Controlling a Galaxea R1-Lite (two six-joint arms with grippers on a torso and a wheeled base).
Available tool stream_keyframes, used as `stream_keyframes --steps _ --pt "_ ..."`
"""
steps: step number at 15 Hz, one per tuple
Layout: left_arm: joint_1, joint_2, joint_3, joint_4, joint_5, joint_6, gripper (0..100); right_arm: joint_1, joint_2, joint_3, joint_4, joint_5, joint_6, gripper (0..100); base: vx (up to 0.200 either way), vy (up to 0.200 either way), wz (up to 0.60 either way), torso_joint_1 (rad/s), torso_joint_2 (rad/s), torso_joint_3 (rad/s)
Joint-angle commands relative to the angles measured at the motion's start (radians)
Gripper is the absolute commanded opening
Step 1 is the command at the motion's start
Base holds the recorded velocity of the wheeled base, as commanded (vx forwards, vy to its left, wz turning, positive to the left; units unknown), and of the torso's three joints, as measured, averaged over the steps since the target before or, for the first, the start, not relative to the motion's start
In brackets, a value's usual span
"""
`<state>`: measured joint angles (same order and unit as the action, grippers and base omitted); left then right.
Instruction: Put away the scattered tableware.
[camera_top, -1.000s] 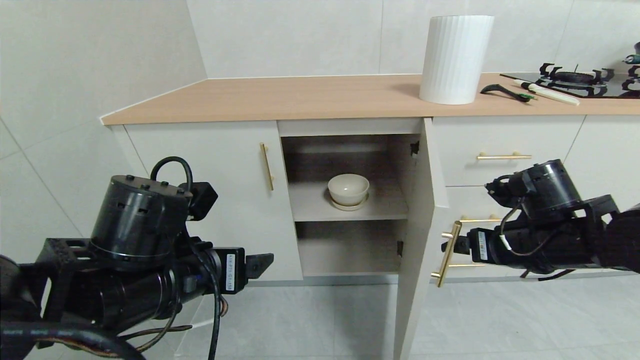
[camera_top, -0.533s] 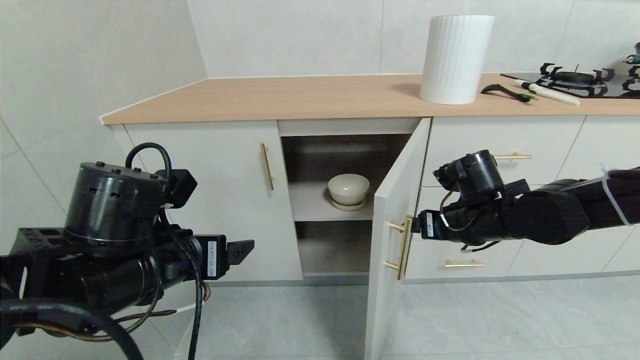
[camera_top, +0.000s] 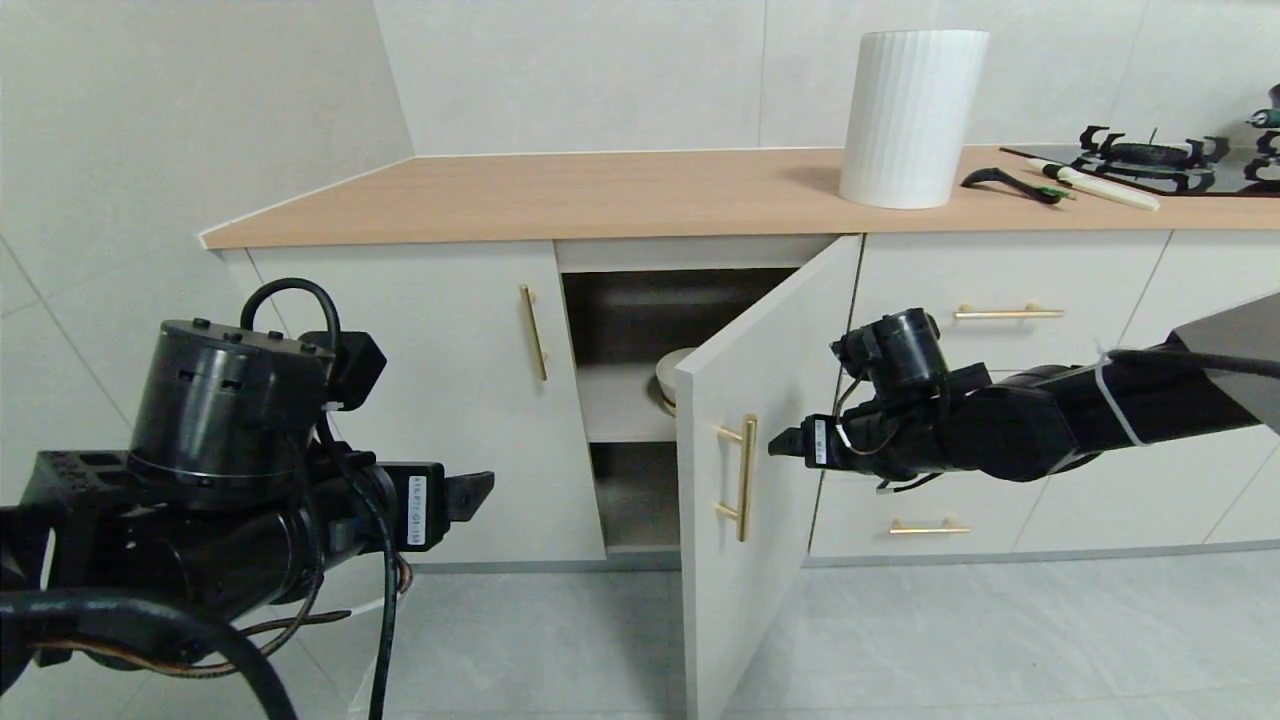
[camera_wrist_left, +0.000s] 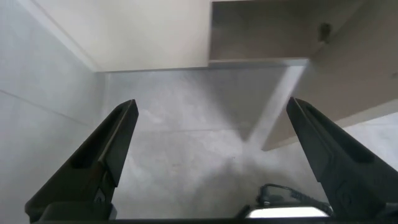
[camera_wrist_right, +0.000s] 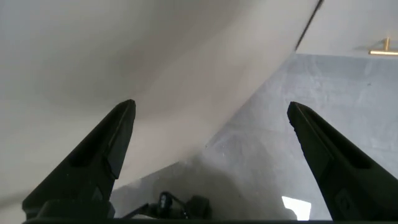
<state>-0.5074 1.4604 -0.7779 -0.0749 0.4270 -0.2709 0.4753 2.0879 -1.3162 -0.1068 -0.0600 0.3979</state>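
Note:
A cream bowl sits on the upper shelf inside the cabinet, mostly hidden behind the half-swung white cabinet door. My right gripper is at the door's outer face, just right of its gold handle. In the right wrist view the right gripper is open, with the door face close in front of it. My left gripper hangs low at the left, in front of the closed left door. In the left wrist view the left gripper is open with nothing between its fingers, above the floor.
On the wooden countertop stand a tall white ribbed cylinder, a dark utensil and a white-handled knife beside a gas hob. Drawers with gold handles lie to the right. Grey tiled floor lies below.
My right arm has moved left and swung the cabinet door from wide open to about half shut, so the bowl is now mostly covered. The left arm has drawn back slightly leftward.

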Motion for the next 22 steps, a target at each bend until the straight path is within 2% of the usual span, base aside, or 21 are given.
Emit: stream_keyframes --steps 1,2,4,6,8,11,13,14,17,22 --pt "0.007 0.003 0.000 0.000 0.010 0.001 100 0.012 0.037 -0.002 -0.037 -0.006 0.022 100 0.000 0.000 0.00 0.000 0.00 0.000" --pt "0.018 0.005 0.000 0.000 0.012 0.004 100 0.016 0.043 0.000 -0.057 -0.006 0.026 100 0.200 0.000 0.00 0.002 0.00 -0.002" --pt "0.066 0.006 -0.004 0.000 0.012 0.030 100 0.028 0.055 -0.002 -0.067 -0.015 0.027 100 0.200 0.000 0.00 -0.005 0.00 0.002" --pt "0.092 0.003 -0.018 0.000 0.012 0.032 100 0.037 0.069 -0.002 -0.106 -0.040 0.036 100 0.200 0.000 0.00 -0.002 0.00 0.005" --pt "0.104 -0.006 -0.026 0.000 0.012 0.032 100 0.043 0.089 -0.012 -0.157 -0.070 0.078 100 0.000 0.000 0.00 0.000 0.00 0.000" --pt "0.136 -0.020 -0.038 0.000 0.012 0.032 100 0.063 0.184 -0.095 -0.271 -0.204 0.180 100 0.000 0.000 0.00 0.000 0.00 0.000" --pt "0.136 -0.022 -0.038 0.000 0.012 0.032 100 0.065 0.265 -0.172 -0.306 -0.320 0.190 100 0.000 0.000 0.00 0.000 0.00 0.000" --pt "0.136 -0.022 -0.038 0.000 0.012 0.032 100 0.063 0.285 -0.195 -0.309 -0.345 0.191 100 0.000 0.000 0.00 0.000 0.00 0.000" --pt "0.136 -0.022 -0.037 0.000 0.012 0.032 100 0.057 0.288 -0.207 -0.309 -0.351 0.223 100 0.000 0.000 0.00 0.000 0.00 0.000" --pt "0.135 -0.023 -0.037 0.000 0.012 0.030 100 0.023 0.354 -0.308 -0.317 -0.442 0.239 100 0.000 0.000 0.00 0.000 0.00 0.000"
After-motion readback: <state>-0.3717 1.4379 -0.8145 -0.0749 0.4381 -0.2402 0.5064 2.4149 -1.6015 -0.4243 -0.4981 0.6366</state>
